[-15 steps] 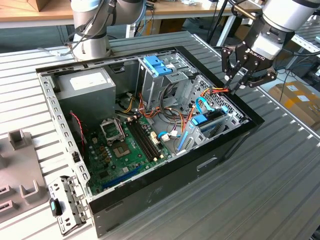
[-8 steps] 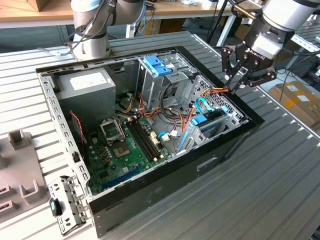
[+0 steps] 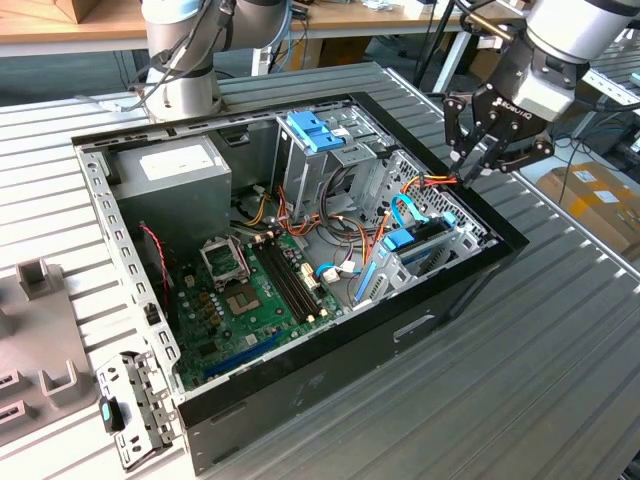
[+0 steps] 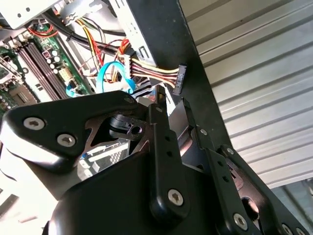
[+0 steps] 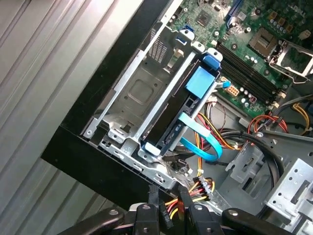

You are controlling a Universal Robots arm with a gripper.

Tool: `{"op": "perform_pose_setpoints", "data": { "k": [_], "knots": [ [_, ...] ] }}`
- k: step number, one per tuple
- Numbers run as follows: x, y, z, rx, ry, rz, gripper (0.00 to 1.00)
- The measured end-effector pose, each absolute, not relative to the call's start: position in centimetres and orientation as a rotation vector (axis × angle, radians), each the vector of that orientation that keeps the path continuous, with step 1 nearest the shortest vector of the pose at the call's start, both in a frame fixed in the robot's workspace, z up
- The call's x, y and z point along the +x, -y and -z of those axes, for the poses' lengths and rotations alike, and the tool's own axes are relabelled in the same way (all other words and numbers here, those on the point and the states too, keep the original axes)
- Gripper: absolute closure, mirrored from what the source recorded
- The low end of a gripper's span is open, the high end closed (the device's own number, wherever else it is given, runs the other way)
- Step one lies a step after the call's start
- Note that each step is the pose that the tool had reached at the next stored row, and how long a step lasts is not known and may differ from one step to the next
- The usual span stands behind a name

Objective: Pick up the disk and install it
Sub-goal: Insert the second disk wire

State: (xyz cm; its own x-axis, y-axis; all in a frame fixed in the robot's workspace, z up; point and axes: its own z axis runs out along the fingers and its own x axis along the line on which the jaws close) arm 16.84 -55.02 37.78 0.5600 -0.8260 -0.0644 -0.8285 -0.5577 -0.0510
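The disk (image 5: 172, 128) sits on edge in the metal drive bay at the open computer case's corner, dark with a blue patch (image 5: 200, 81) on top. A light blue flat cable (image 5: 203, 142) runs to its end. In the exterior view the disk (image 3: 418, 240) lies at the case's right end. My gripper (image 3: 468, 172) hangs just above the case's black rim, beside that bay. Its fingers (image 4: 159, 117) stand part open close to a black power connector (image 4: 178, 81) with yellow, red and black wires, seen near the fingers (image 5: 146, 215) in both wrist views.
The case (image 3: 330, 375) lies open on a ribbed metal table. Inside are a green motherboard (image 3: 250, 300), a grey power supply (image 3: 175, 165) and a metal cage with a blue top (image 3: 315, 130). Loose cables cross the middle. A second arm's base (image 3: 185, 70) stands behind.
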Motion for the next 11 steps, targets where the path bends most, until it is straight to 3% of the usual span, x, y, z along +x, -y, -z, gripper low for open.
{"op": "perform_pose_setpoints", "data": {
  "k": [11],
  "knots": [
    [17.47, 54.94, -37.41, -2.817, -1.214, -0.054, 0.7]
  ]
}}
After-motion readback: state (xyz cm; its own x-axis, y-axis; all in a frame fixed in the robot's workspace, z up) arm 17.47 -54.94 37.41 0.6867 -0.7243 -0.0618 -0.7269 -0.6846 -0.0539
